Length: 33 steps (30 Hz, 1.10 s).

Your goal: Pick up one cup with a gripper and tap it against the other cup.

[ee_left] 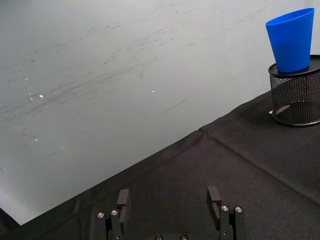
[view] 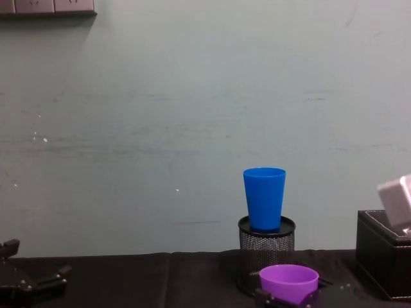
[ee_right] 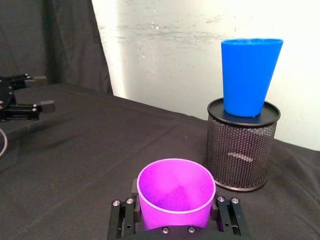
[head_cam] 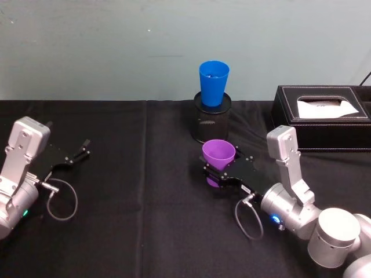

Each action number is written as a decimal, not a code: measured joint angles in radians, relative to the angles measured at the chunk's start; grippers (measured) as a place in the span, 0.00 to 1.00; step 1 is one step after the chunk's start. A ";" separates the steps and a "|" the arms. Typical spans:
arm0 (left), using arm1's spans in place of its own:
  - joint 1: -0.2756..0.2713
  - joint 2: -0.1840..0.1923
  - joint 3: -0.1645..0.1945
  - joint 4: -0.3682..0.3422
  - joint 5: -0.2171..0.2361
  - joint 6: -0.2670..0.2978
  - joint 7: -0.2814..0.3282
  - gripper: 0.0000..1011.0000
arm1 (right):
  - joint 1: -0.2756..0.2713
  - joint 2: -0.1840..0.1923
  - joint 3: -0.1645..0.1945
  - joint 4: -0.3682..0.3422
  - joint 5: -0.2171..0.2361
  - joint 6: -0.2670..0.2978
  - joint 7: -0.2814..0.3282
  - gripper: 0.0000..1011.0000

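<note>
A lab test bench: black-draped table [head_cam: 133, 231] against a scuffed bare wall [head_cam: 116, 46].

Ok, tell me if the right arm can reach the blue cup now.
Probably yes: the right arm holds the purple cup in its jaws; the blue cup stands on the mesh holder just beyond, higher, nothing between.

Purple cup [head_cam: 218, 155]: smooth plastic with a soft sheen. Blue cup [head_cam: 213, 84]: the same smooth plastic. The mesh holder [head_cam: 211, 124] is fine black wire mesh that looks like metal. The tabletop [head_cam: 139, 220] wears matt black cloth, lightly creased. The box [head_cam: 301, 124] at the far right edge is black, leather-like and white-stitched.
</note>
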<state>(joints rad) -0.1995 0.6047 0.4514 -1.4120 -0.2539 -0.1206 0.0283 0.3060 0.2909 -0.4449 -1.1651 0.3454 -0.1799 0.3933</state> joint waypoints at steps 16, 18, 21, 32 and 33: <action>0.000 0.000 0.000 0.000 0.000 0.000 0.000 0.99 | -0.097 0.078 0.107 -0.293 0.047 0.119 0.007 0.72; 0.000 0.000 0.000 0.000 0.000 0.000 0.000 0.99 | -0.100 0.078 0.111 -0.298 0.054 0.133 0.012 0.72; 0.000 0.000 0.000 0.000 0.000 0.000 0.000 0.99 | -0.103 0.078 0.113 -0.299 0.058 0.141 0.017 0.72; 0.000 0.000 0.000 0.000 0.000 0.000 0.000 0.99 | -0.101 0.078 0.112 -0.299 0.058 0.138 0.016 0.72; 0.000 0.000 0.000 0.000 0.000 0.000 0.000 0.99 | -0.101 0.078 0.112 -0.299 0.057 0.138 0.016 0.72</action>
<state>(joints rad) -0.1996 0.6047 0.4514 -1.4120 -0.2538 -0.1206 0.0283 0.2045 0.3690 -0.3331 -1.4643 0.4029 -0.0423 0.4097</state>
